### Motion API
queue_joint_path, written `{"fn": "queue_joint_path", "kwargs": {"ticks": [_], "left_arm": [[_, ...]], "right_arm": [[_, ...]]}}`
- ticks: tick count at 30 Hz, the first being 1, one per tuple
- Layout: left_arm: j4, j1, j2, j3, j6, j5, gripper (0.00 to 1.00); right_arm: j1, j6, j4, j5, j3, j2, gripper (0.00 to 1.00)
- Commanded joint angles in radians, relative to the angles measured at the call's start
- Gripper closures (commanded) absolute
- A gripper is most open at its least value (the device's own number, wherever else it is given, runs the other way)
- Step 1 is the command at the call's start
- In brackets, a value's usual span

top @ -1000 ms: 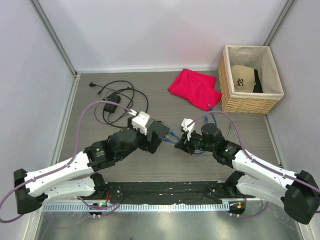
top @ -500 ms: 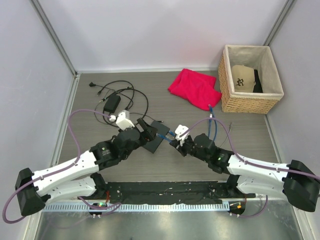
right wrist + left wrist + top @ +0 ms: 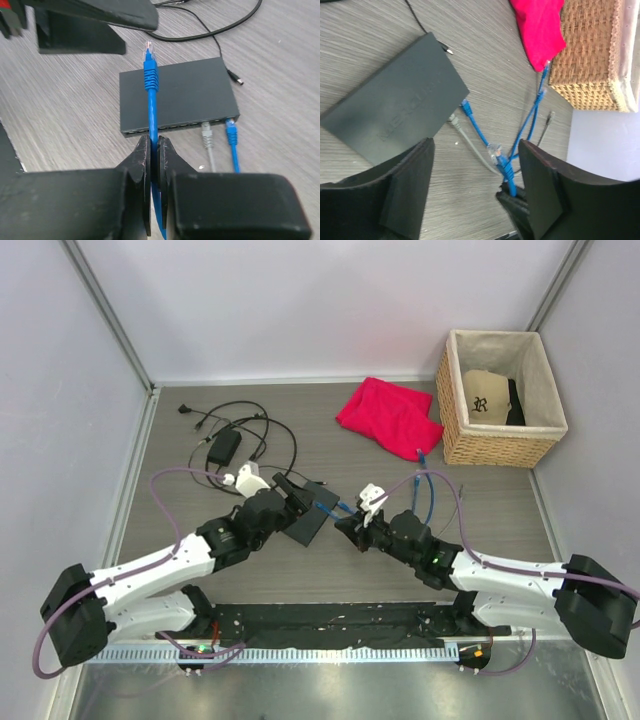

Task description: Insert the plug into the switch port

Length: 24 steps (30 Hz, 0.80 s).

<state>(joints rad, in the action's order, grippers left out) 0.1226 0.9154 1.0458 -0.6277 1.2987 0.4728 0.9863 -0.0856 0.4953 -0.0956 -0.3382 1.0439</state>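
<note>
The switch (image 3: 312, 522) is a flat dark box lying on the table; it also shows in the left wrist view (image 3: 395, 107) and the right wrist view (image 3: 177, 95). A grey plug (image 3: 207, 135) and a blue plug (image 3: 231, 132) sit in ports on its near edge. My right gripper (image 3: 153, 142) is shut on a blue cable, whose clear-tipped plug (image 3: 149, 50) sticks out above the switch, not in a port. In the top view the right gripper (image 3: 348, 527) is just right of the switch. My left gripper (image 3: 476, 145) is open and empty, hovering above the switch.
A black power brick with black cords (image 3: 225, 448) lies at the back left. A red cloth (image 3: 390, 415) and a wicker basket (image 3: 503, 400) holding a cap are at the back right. Loose blue cable loops (image 3: 425, 490) lie behind the right arm.
The left gripper has come down toward the switch, which lies flat on the table. The right gripper has moved left with the blue cable, closer to the switch.
</note>
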Motion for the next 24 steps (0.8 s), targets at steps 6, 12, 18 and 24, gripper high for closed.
{"fn": "queue_joint_path", "kwargs": {"ticks": [6, 12, 18, 24], "left_arm": [[-0.218, -0.012, 0.071, -0.004, 0.024, -0.057, 0.43], [-0.213, -0.012, 0.097, -0.018, 0.031, -0.082, 0.6], [-0.204, -0.01, 0.095, -0.01, 0.062, -0.08, 0.83], [-0.086, -0.01, 0.102, -0.07, 0.106, -0.094, 1.0]], "right_arm": [[-0.02, -0.19, 0.163, 0.03, 0.034, 0.019, 0.99], [-0.043, -0.249, 0.235, 0.066, 0.062, 0.034, 0.99], [-0.057, -0.267, 0.246, 0.082, 0.065, 0.044, 0.99], [-0.057, -0.174, 0.131, 0.148, 0.004, 0.093, 0.9]]}}
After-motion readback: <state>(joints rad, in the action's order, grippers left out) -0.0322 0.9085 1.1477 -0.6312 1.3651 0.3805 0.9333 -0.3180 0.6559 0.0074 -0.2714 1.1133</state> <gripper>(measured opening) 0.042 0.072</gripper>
